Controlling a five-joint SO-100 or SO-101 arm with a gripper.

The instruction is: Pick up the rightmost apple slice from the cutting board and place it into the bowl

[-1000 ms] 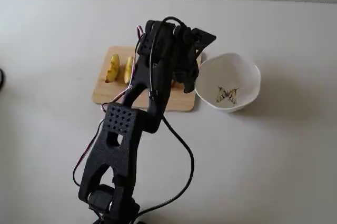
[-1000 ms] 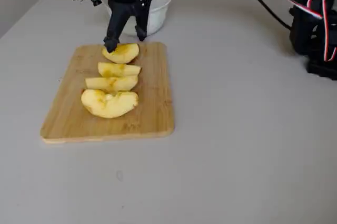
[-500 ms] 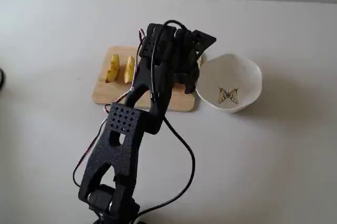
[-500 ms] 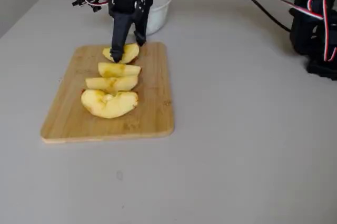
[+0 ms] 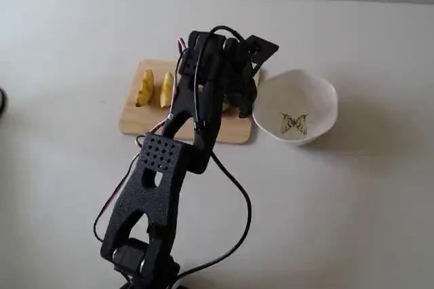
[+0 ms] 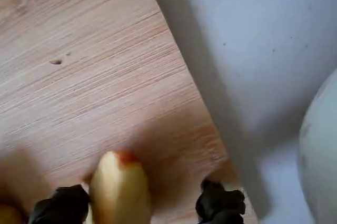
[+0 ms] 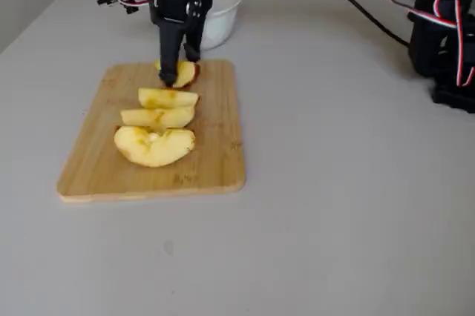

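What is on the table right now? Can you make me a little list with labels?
board: the cutting board lies flat on the table
target: the apple slice sits at the board's end nearest the bowl, a reddish skin edge showing
other fruit: three other wedges in a row on the board
bowl: the bowl is empty, a butterfly painted inside, just off the board
gripper: the gripper is down at the slice, one finger on each side, jaws not fully closed

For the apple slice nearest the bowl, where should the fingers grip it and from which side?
Probably across its plump middle, from straight above. In the wrist view the apple slice lies flat on the cutting board, and the gripper already straddles it, one finger on each long side. The neighbouring wedge leaves little room, so a steep approach suits.
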